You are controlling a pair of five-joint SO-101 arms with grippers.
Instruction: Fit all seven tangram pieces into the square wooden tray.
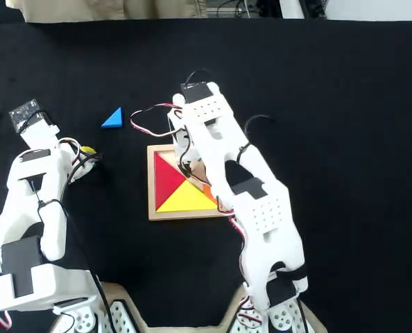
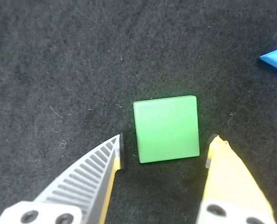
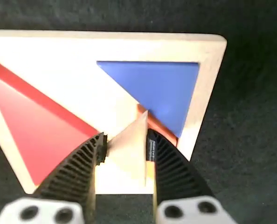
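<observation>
Currently mid-placement — right jaws pinching a pale triangle (image 3: 129, 154) over the wooden tray (image 3: 213, 51), near its blue piece (image 3: 162, 88); probably needs lowering flat into the gap; left jaws spread astride the green square (image 2: 165, 126) on the table (image 2: 59, 70) — close, lift next.

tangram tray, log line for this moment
left gripper: open, flanking green square | right gripper: shut on pale triangle above tray | blue triangle outside tray

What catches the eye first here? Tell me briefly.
The right gripper pinches a pale triangle over the wooden tray, where a red triangle and a blue triangle already lie. Off the tray, on the black cloth, the left gripper stands open, flanking a green square.
</observation>
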